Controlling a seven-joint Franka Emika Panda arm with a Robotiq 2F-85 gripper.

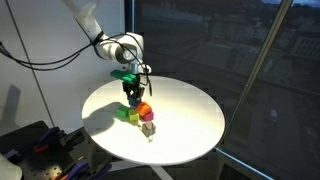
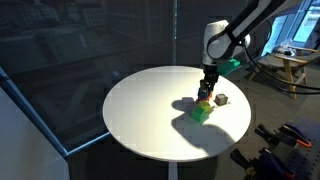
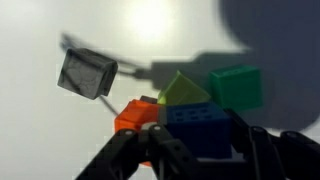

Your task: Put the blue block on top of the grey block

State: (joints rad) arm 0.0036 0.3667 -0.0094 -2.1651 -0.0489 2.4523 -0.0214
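My gripper (image 3: 200, 140) is shut on the blue block (image 3: 196, 122), a small blue cube with a dotted top face. It holds the cube a little above a cluster of coloured cubes. The grey block (image 3: 86, 72) lies apart from the cluster, at the upper left of the wrist view. In both exterior views the gripper (image 1: 133, 88) (image 2: 207, 88) hangs over the cluster on the round white table (image 1: 190, 110). The grey block (image 1: 149, 129) (image 2: 222, 99) sits on the table just beside the cluster.
Under and around the gripper lie an orange cube (image 3: 132, 116), a yellow cube (image 3: 182, 90) and a green cube (image 3: 238, 84). They also show in an exterior view as orange (image 1: 145, 109), yellow (image 1: 133, 117) and green (image 1: 122, 112). Glass walls stand behind the table. Cables hang from the arm, and equipment (image 1: 35, 150) sits beside the table.
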